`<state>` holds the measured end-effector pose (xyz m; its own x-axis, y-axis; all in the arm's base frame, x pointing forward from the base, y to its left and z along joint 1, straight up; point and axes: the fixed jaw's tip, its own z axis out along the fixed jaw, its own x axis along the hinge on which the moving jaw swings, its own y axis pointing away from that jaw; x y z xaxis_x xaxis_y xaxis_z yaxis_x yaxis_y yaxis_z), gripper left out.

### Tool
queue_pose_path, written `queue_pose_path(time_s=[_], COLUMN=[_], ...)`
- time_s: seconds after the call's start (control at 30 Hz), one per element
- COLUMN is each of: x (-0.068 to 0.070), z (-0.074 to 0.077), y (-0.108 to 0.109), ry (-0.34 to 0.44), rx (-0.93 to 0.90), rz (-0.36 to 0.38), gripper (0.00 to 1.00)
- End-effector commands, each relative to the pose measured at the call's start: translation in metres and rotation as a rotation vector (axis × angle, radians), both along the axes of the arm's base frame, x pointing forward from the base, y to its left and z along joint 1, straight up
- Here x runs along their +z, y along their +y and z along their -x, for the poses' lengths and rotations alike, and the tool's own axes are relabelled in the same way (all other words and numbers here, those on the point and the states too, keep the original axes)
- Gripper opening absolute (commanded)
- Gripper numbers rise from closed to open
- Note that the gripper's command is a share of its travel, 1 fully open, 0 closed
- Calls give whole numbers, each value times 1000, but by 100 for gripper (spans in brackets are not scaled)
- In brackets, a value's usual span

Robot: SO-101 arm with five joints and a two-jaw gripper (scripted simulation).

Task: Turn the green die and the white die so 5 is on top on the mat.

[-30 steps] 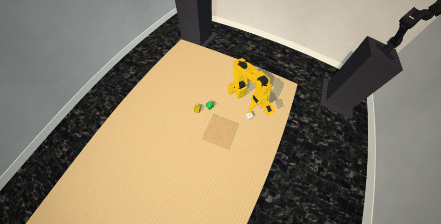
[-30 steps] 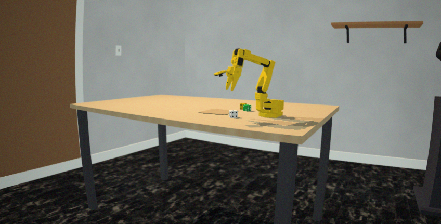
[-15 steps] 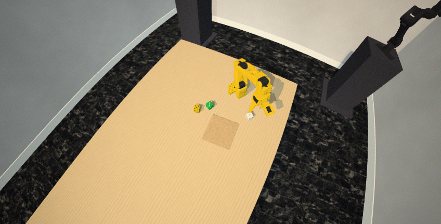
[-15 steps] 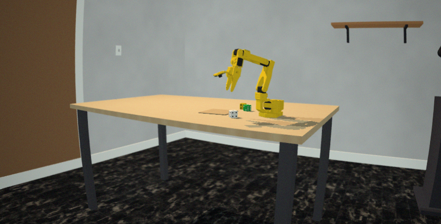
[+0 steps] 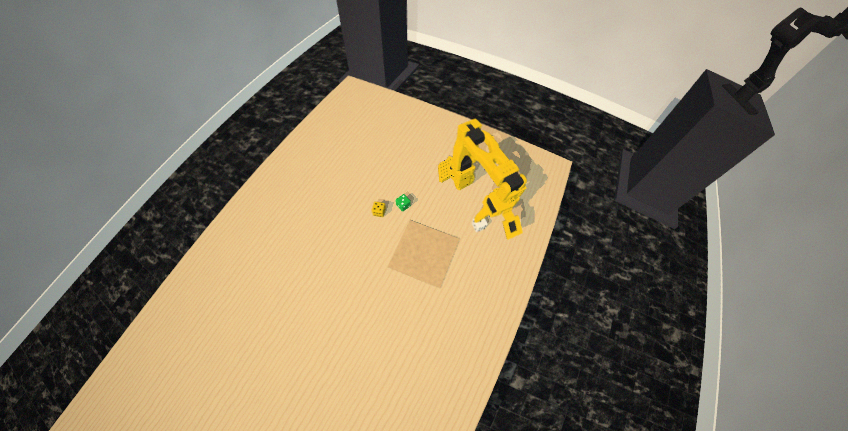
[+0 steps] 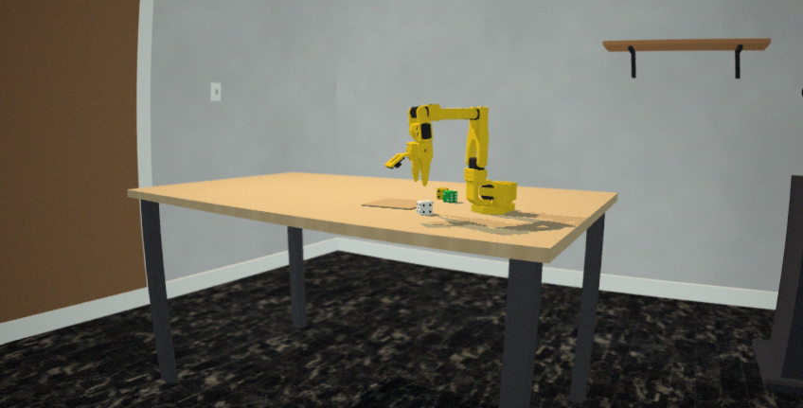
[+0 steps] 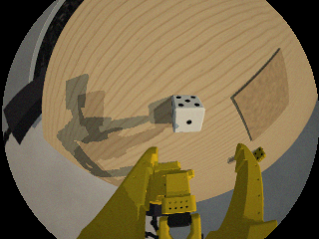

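My gripper (image 5: 479, 218) (image 6: 420, 183) (image 7: 197, 147) is open and empty, its fingertips above the table close to the white die. The white die (image 5: 480, 224) (image 6: 424, 207) (image 7: 188, 117) lies flat on the table, off the mat; its top appears to be 1, with 5 on a side. The green die (image 5: 403, 202) (image 6: 450, 196) stands off the mat; its top pips look like 3 but are small. In the wrist view it is hidden. The yellow die (image 5: 378, 208) (image 6: 440, 193) (image 7: 259, 153) is beside it, seemingly 5 up. The tan mat (image 5: 423, 254) (image 6: 388, 203) (image 7: 269, 95) lies flat.
The arm's base (image 5: 457, 173) (image 6: 492, 197) stands on the wooden table (image 5: 285, 284) (image 6: 253, 195), behind the white die and to the right of the green die in the top view. The table's right edge runs beyond the gripper. Two dark pedestals (image 5: 374, 25) (image 5: 693, 147) stand off the table.
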<state>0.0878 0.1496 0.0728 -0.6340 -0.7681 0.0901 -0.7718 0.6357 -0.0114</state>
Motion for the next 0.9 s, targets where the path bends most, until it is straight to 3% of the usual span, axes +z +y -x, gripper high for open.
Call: queue_pose_path(time_s=[0.0, 0.23, 0.87], x=[-9, -23, -25], z=[2, 5, 5], y=[0, -5, -5], ry=[37, 91, 99], rx=[-3, -2, -2], rz=[57, 142, 155], gripper=[35, 35, 35])
